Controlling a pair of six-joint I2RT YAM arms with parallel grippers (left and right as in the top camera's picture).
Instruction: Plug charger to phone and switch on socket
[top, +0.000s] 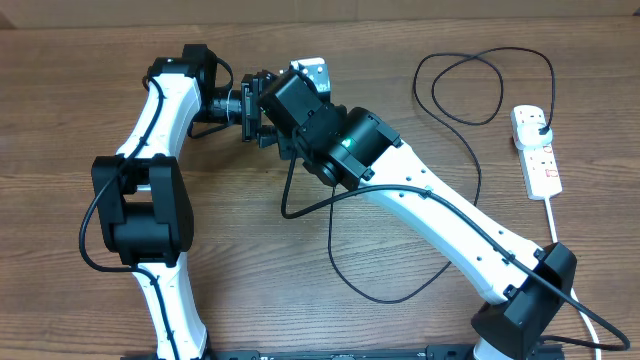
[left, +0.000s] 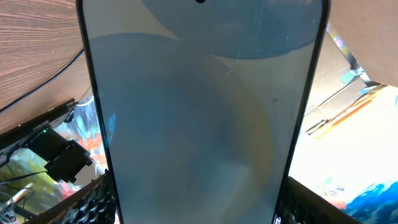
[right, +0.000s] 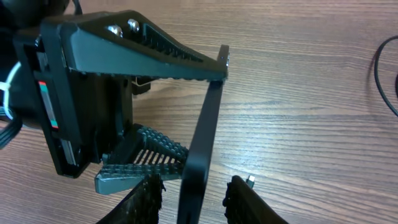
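Phone (left: 199, 124), flat glassy slab, thin dark edge, in ribbed pinch of left claw (right: 205, 109); right claw (right: 194, 186) spread astride it.

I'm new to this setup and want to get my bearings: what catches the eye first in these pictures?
The phone dominates: its pale blue screen fills the left wrist view, held between the fingers of the left hand over the far middle of the table. At the right edge lies the white socket with a black plug in it, and the thin black charger cable loops from there across the wood.
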